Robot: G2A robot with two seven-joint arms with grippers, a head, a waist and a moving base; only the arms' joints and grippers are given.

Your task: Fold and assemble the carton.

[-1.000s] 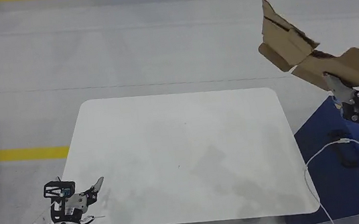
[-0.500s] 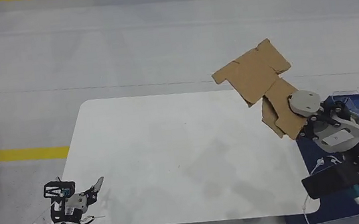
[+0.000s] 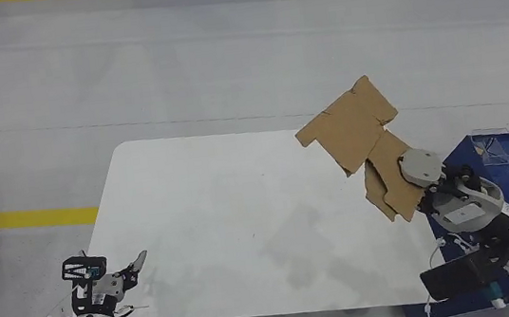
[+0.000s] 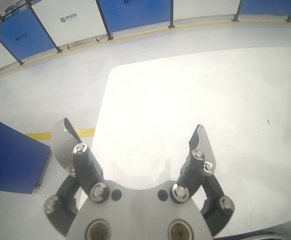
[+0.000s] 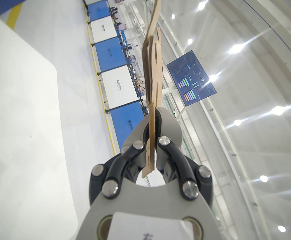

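Carton (image 3: 348, 128), unfolded, was held above the table's (image 3: 243, 217) right edge, pinched at one edge by the right gripper (image 5: 152, 116); judged light, thin, floppy at creases; better gripped near a fold; left gripper (image 4: 134, 128) was spread wide, unloaded, at the table's near-left corner; no print was made out on carton.

A gripper could pass freely across the white table (image 3: 244, 227); the unfolded carton (image 3: 351, 127) hangs above its far right corner.
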